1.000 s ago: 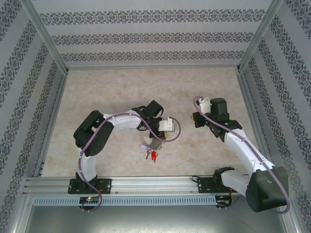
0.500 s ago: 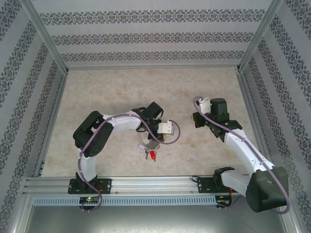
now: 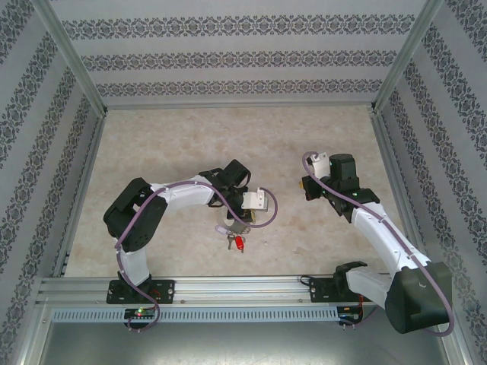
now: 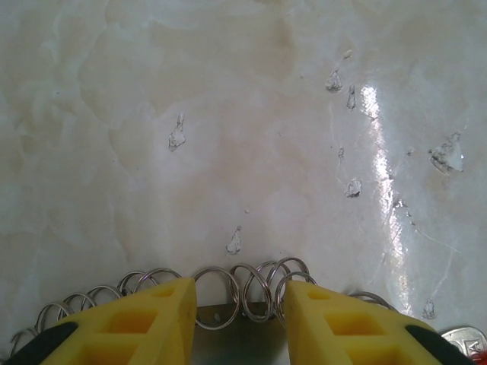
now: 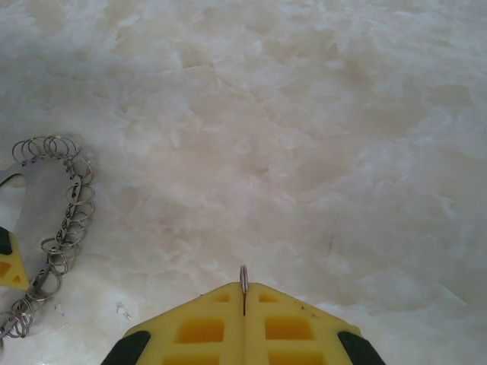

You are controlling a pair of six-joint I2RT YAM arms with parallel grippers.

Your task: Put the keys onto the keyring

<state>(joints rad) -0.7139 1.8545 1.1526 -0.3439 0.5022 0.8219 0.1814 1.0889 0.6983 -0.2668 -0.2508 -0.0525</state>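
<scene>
The keyring (image 3: 225, 227) lies on the marbled beige table (image 3: 175, 137), near its front edge and a little left of centre, right under the tip of the left gripper (image 3: 241, 220). In the left wrist view its silver band and the row of small wire links (image 4: 232, 300) run across the gap between the two yellow fingers (image 4: 156, 319) of the left gripper (image 4: 237, 285). The fingers stand apart, one on each side of that stretch of links. Whether they press on the metal or merely straddle it cannot be told.

The red key (image 3: 241, 243) rests on the table just on the near side of the keyring, beside the left gripper's tip.

The right gripper (image 3: 303, 185) hovers to the right, well apart from the keyring. In its wrist view the right gripper (image 5: 243, 293) has its yellow fingers pressed tight together, clamping a thin metal ring (image 5: 243, 277) that pokes up edge-on from the seam. The same view has the keyring (image 5: 70, 217) at the left, its links curving in a loose arc on the table, with a yellow fingertip (image 5: 7, 266) of the left gripper beside it.
</scene>
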